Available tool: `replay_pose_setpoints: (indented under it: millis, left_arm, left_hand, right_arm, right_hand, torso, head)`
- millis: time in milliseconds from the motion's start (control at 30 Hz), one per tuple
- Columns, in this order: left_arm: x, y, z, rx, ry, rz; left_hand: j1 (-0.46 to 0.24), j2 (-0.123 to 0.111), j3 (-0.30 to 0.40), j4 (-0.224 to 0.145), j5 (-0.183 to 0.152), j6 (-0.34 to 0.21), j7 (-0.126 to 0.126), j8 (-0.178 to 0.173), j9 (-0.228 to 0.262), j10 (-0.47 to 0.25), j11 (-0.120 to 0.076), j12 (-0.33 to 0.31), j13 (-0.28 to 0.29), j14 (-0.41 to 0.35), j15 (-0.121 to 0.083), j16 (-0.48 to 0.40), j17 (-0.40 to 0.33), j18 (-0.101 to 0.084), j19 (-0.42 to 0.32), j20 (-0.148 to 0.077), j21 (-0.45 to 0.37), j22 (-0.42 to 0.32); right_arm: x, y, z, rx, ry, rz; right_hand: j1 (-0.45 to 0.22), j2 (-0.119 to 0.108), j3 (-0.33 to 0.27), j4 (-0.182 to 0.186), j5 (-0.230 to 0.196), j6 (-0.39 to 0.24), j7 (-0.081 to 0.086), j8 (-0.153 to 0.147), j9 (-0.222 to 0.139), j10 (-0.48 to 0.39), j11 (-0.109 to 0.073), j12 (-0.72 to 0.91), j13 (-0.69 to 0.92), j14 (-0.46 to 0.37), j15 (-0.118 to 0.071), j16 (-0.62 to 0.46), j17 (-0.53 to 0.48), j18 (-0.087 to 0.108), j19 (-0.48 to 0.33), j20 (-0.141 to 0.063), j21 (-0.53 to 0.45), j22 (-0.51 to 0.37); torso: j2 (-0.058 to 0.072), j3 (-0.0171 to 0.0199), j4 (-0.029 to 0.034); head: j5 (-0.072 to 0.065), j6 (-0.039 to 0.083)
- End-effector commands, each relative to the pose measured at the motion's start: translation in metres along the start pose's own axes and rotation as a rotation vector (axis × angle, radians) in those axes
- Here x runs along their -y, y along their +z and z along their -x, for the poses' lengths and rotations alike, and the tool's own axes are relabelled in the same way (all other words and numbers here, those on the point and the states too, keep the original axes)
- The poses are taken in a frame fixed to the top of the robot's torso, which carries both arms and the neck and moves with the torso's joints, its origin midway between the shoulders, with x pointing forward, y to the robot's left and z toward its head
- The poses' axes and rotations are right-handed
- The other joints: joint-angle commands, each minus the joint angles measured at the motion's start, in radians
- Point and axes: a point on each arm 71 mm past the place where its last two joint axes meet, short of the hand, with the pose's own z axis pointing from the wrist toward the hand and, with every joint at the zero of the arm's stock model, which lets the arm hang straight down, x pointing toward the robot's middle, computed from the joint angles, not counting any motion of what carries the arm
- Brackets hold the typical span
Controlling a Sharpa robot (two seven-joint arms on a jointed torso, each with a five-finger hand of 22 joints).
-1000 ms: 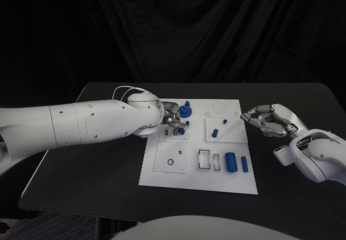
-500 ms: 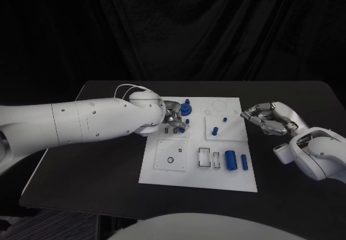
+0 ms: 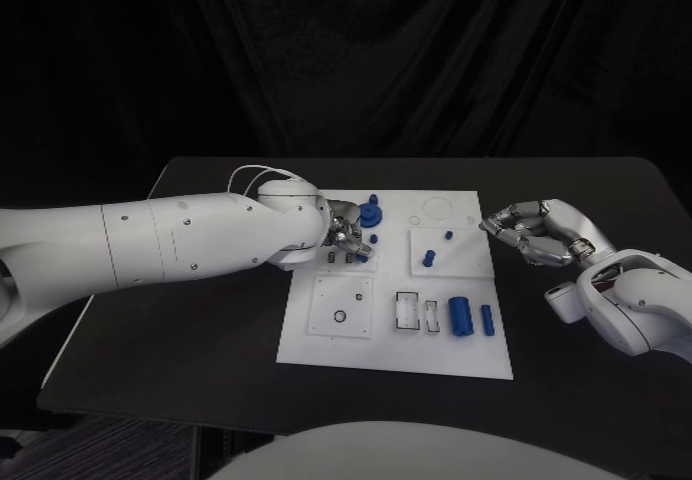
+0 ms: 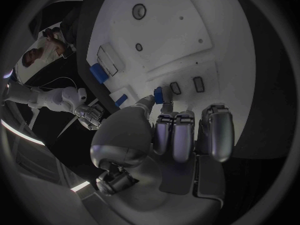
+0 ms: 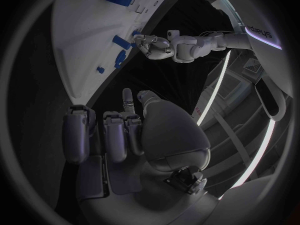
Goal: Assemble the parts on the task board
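left wrist view: left hand [image 4: 165,135] pinching small blue part [image 4: 159,95]

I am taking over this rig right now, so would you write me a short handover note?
Left hand: over the task board, pinching a small blue part beside the slots.
Right hand: off the board's right edge, fingers curled, holding nothing.
Done: blue pegs stand in the upper blocks.
Left: seat the pinched part; the blue cylinder and a smaller blue piece lie loose at lower right.
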Motion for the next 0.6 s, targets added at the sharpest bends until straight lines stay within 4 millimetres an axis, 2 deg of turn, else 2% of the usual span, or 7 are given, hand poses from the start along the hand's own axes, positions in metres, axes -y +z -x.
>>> replay_pose_setpoints:
  millis: [33, 67, 233, 433, 600]
  left_arm:
    - [0.0016, 0.0005, -0.0029, -0.018, 0.012, -0.014]
    - [0.0015, 0.0005, -0.0029, -0.018, 0.012, -0.014]
    - [0.0010, 0.0003, -0.0030, -0.016, 0.010, -0.013]
    - [-0.0001, -0.0002, -0.0027, -0.009, 0.005, -0.008]
    - [-0.0029, -0.0010, -0.0024, -0.003, 0.000, 0.006]
  left_hand:
    - [0.006, -0.006, 0.017, -0.009, 0.019, 0.008, -0.001, -0.008, -0.001, 0.104, -0.003, 0.004, 0.263, 0.104, -0.002, 0.003, 0.263, 0.011, -0.002, -0.007, -0.004, 0.002]
    - [0.007, -0.009, 0.034, -0.019, 0.043, 0.010, -0.001, -0.013, 0.001, 0.104, -0.003, 0.004, 0.263, 0.104, -0.002, 0.003, 0.263, 0.011, -0.001, -0.008, -0.005, 0.003]
    - [-0.010, -0.030, 0.112, -0.055, 0.098, 0.018, -0.002, -0.029, 0.010, 0.104, -0.004, 0.004, 0.263, 0.104, -0.003, 0.003, 0.263, 0.011, 0.001, -0.009, -0.007, 0.007]
    - [-0.048, -0.053, 0.202, -0.089, 0.126, 0.034, -0.004, -0.031, 0.032, 0.104, -0.008, 0.004, 0.263, 0.104, -0.005, 0.003, 0.263, 0.010, 0.005, -0.011, -0.006, 0.015]
    - [-0.067, -0.062, 0.236, -0.102, 0.129, 0.042, -0.007, -0.029, 0.043, 0.104, -0.009, 0.004, 0.263, 0.104, -0.007, 0.003, 0.263, 0.010, 0.006, -0.012, -0.007, 0.017]
  right_arm:
    - [0.0017, -0.0003, -0.0010, -0.007, -0.001, -0.016]
    - [0.0018, -0.0003, -0.0009, -0.007, -0.001, -0.016]
    - [0.0024, 0.0000, -0.0007, -0.007, -0.001, -0.019]
    - [0.0027, 0.0004, -0.0008, -0.009, -0.001, -0.021]
    - [0.0031, 0.0004, -0.0006, -0.010, -0.001, -0.023]
  right_hand:
    - [0.012, 0.002, 0.004, -0.002, 0.006, -0.005, -0.001, 0.004, 0.001, 0.104, -0.003, 0.003, 0.263, 0.105, -0.006, 0.003, 0.263, -0.015, 0.027, -0.006, -0.004, 0.211]
    - [0.012, 0.002, 0.004, -0.002, 0.006, -0.005, -0.001, 0.004, 0.001, 0.104, -0.003, 0.003, 0.263, 0.105, -0.006, 0.003, 0.263, -0.015, 0.027, -0.006, -0.004, 0.211]
    - [0.014, 0.003, 0.006, -0.003, 0.010, -0.006, -0.001, 0.005, 0.001, 0.104, -0.003, 0.003, 0.263, 0.105, -0.006, 0.003, 0.263, -0.015, 0.027, -0.005, -0.004, 0.211]
    - [0.016, 0.003, 0.008, -0.003, 0.017, -0.008, 0.000, 0.008, 0.001, 0.104, -0.002, 0.003, 0.263, 0.105, -0.006, 0.003, 0.263, -0.015, 0.026, -0.005, -0.005, 0.210]
    - [0.016, 0.002, 0.008, -0.003, 0.019, -0.008, 0.000, 0.008, 0.000, 0.104, -0.002, 0.003, 0.263, 0.105, -0.006, 0.003, 0.263, -0.014, 0.025, -0.005, -0.006, 0.210]
  torso:
    - [0.000, 0.0001, -0.0007]
    - [0.000, 0.0002, -0.0004]
    - [-0.001, 0.0002, 0.0001]
    - [-0.001, -0.0002, 0.0003]
    - [-0.001, -0.0004, 0.0002]
  head:
    - [-0.002, -0.003]
    - [-0.002, -0.004]
    - [-0.003, -0.007]
    - [-0.003, -0.008]
    - [-0.002, -0.009]
